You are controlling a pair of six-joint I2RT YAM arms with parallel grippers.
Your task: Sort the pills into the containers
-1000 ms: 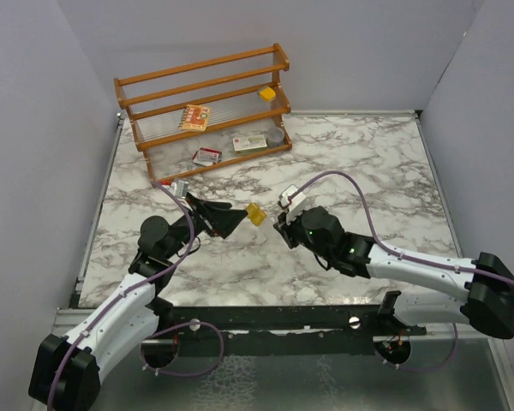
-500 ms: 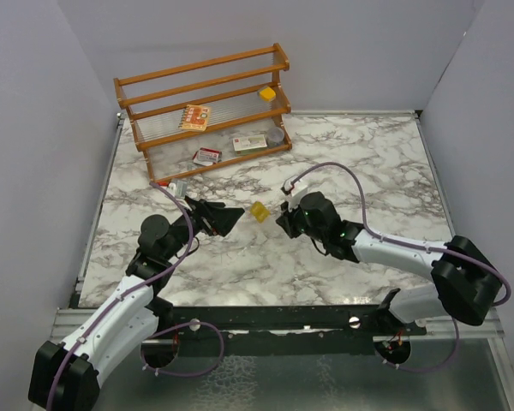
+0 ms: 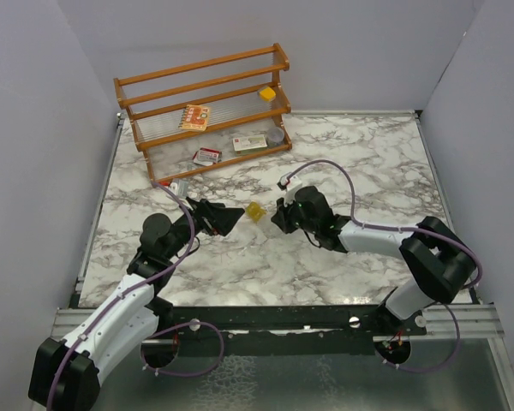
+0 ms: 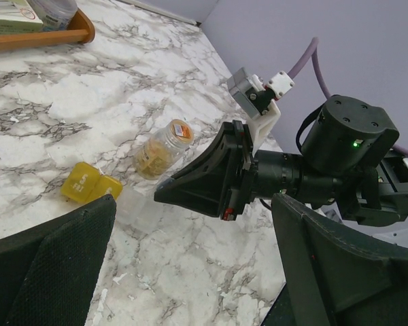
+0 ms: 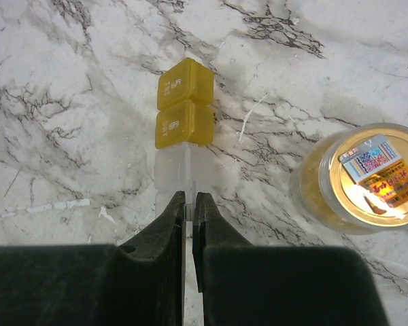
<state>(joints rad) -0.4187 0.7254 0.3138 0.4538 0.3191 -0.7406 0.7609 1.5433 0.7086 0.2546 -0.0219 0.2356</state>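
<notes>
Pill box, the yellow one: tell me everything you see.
The pill box is a small strip of joined plastic cells: two amber-yellow lids with raised lettering, then a clear part. It is held above the marble table, lids shut. The right gripper, shut, holds its clear end; the jar stands apart beside it.

I have the pill box (image 3: 255,211) mid-table, with the left gripper (image 3: 234,220) on its left and the right gripper (image 5: 189,202) at its right end. The jar (image 5: 357,176) stands just beside that end, on the far side. The rack (image 3: 206,103) sits far left, with packets (image 3: 249,143) on its shelves.
</notes>
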